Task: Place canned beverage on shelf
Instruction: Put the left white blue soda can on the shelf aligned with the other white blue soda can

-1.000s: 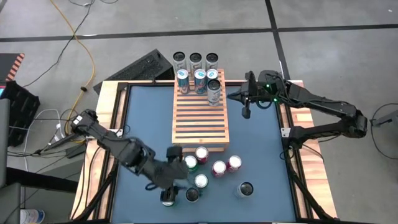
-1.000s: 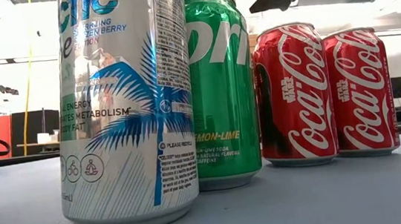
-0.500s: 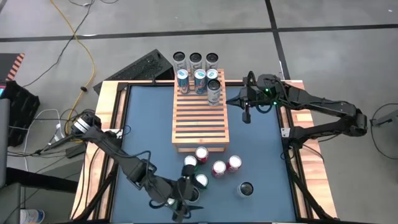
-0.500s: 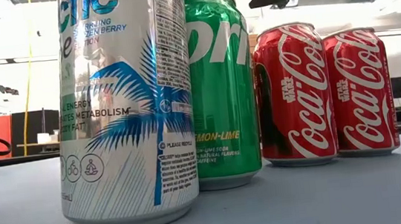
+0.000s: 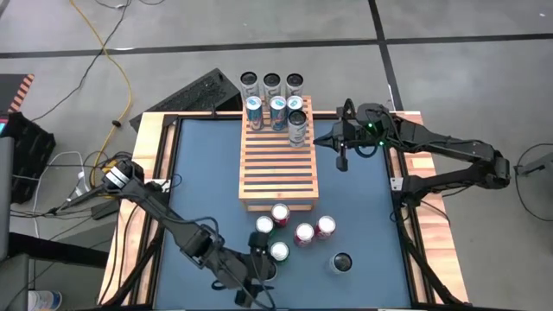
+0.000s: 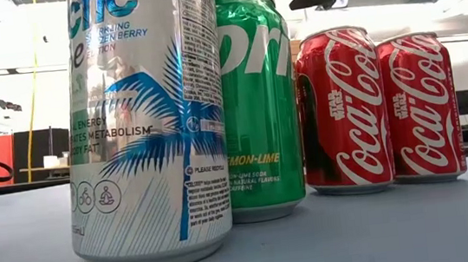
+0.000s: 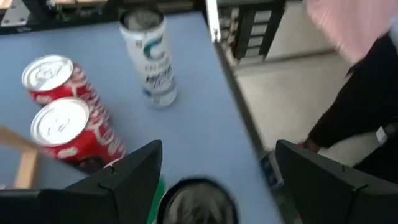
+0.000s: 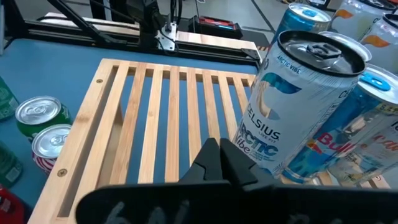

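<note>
Left gripper sits at the table's near edge, approx. 6 o'clock from the shelf, fingers spread wide astride a dark-topped can. No contact is evident, so nothing is held yet. Right gripper hangs at approx. 3 o'clock off the shelf's far half, waiting; its fingers appear closed and empty.

Task items: loose cans cluster on the blue mat just at 6 o'clock of the shelf. Placed cans occupy the shelf's 12 o'clock end, and most slats are bare.

Risks:
- The cluster is tight. A green can and a light-topped can stand near the left gripper, so a wide finger could clip one on closing or lifting and topple it.
- The target can is near the table edge, so a nudge could send it off.
- A person's sleeve shows beyond that edge, close to the arm's sweep.

View comparison: the high view gives overall layout but hides finger spacing. The left wrist view shows the spread and two red cans plus a tall white can. The low view shows only labels, with no gripper contact. The right wrist view shows a Celsius can standing on the slats.
</note>
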`<state>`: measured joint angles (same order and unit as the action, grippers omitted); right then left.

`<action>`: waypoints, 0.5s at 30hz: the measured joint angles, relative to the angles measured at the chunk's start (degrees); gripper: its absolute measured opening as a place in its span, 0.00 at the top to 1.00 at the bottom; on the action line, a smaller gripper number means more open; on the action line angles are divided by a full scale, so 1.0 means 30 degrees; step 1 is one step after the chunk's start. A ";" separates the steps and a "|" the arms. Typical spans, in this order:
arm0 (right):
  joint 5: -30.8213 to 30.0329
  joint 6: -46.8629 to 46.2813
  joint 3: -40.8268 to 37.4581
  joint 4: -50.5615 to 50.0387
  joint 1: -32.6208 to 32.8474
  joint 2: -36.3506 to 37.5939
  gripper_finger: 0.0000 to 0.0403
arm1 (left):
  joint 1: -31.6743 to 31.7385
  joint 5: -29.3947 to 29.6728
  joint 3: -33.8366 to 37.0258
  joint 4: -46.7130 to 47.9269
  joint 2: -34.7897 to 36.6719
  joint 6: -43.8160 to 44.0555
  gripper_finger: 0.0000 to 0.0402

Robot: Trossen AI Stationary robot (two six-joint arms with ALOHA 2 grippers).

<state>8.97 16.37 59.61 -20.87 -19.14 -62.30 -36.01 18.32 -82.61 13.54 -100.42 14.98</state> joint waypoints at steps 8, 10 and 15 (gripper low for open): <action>0.0000 -0.0464 0.0000 0.0032 -0.0058 0.0000 1.00 | -0.0005 0.0048 0.0984 -0.0323 0.0005 -0.0464 0.23; -0.0003 -0.0503 0.0000 0.0025 -0.0058 0.0000 1.00 | 0.0000 0.0070 0.1587 -0.1024 0.0263 -0.0443 0.23; -0.0007 -0.0500 0.0000 0.0025 -0.0058 0.0000 1.00 | -0.0007 0.0381 0.3894 -0.4101 0.1244 -0.0545 0.22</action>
<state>8.95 14.87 59.61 -20.80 -19.31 -62.30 -36.03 19.46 -70.93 1.24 -96.69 13.34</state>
